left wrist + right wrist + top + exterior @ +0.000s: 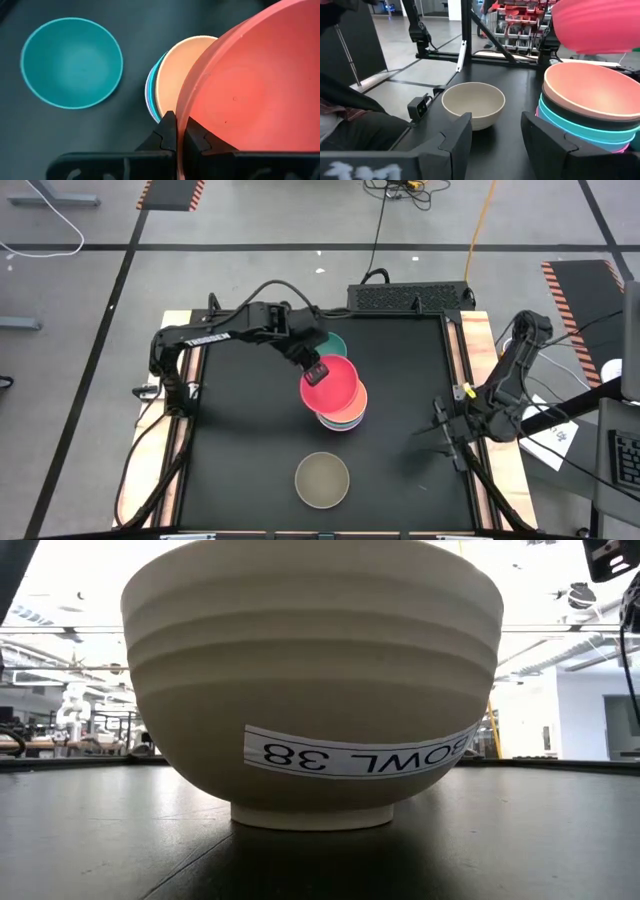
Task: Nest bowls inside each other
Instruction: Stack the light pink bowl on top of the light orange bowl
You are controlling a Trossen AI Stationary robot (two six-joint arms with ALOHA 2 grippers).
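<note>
1. We see the left gripper [318, 370] above the middle of the black table [240, 470], clamped tight on the rim of a red-pink bowl [332, 383].
2. In the left wrist view its two dark fingers [167, 131] pinch that rim between them, and the red-pink bowl fills much of that picture.
3. We see the red-pink bowl held in the air over a stack of bowls [342, 416], tilted and not resting on it; the right wrist view shows a gap between it and the stack.
4. The top bowl of the stack is the peach-orange bowl [592, 90]; under it we make out a dark layer, a light blue rim and a magenta edge at the base.
5. A teal bowl [71, 62] stands alone on the table just beside the stack, on the far side, partly hidden under the left arm in the high view.
6. A cream bowl [322, 479] stands upright by itself near the front edge, well apart from the stack; a label on its side reads "BOWL 38" upside down in the low view.
7. The right gripper [440, 428] waits at the right side of the table with its fingers spread and nothing between them.
</note>
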